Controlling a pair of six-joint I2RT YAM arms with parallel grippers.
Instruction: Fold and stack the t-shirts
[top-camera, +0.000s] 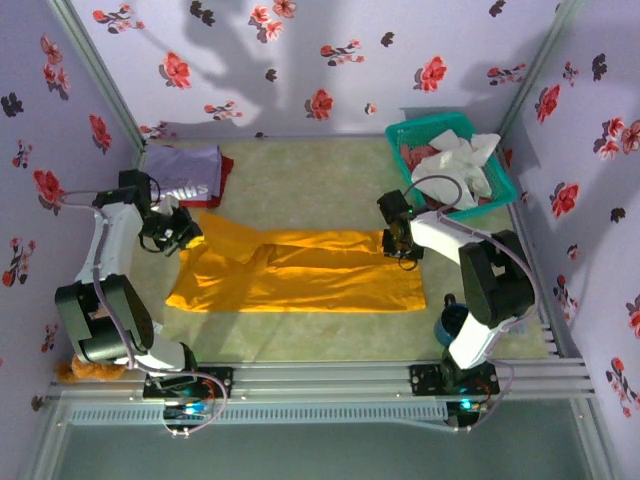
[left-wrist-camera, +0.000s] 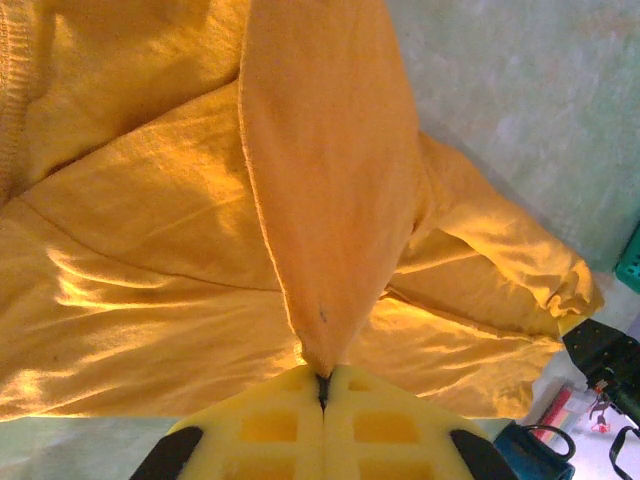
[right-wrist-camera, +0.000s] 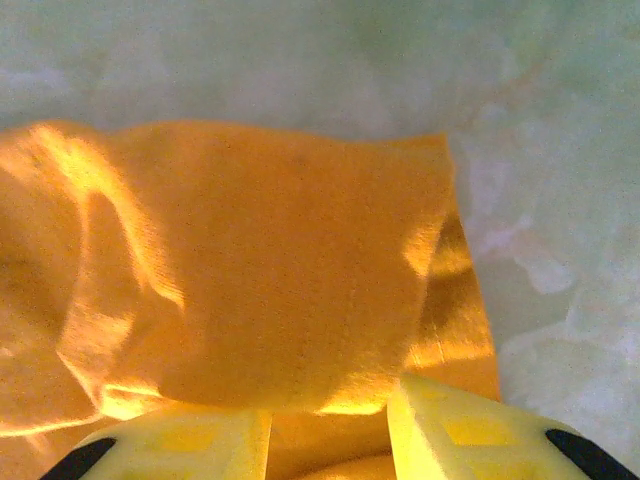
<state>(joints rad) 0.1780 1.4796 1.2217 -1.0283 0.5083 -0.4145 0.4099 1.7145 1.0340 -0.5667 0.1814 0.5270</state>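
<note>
Nearest my side, a brown teddy bear (top-camera: 82, 371) sits at the table's (top-camera: 300, 340) front left corner, mostly hidden behind the left arm's base. Past it, the orange-yellow t-shirt (top-camera: 310, 275) lies spread across the middle of the table, stretched between my 2 tools. The left gripper (left-wrist-camera: 322, 380) is pressed together on a narrow peak of that shirt at its left end, with the cloth rising out from between the pads in a long fold. The right gripper (right-wrist-camera: 328, 415) sits at the shirt's right edge with its fingers apart; orange cloth lies in the gap and over the tips, and I see no pinch on it. At the far left, a folded lavender t-shirt (top-camera: 183, 168) rests on a red t-shirt (top-camera: 226, 172), close to the left tool; its white lettering is too small for me to read. At the far right, a teal basket (top-camera: 432, 126) holds crumpled white t-shirts (top-camera: 462, 165) over some reddish cloth (top-camera: 410, 155), which is largely covered.
</note>
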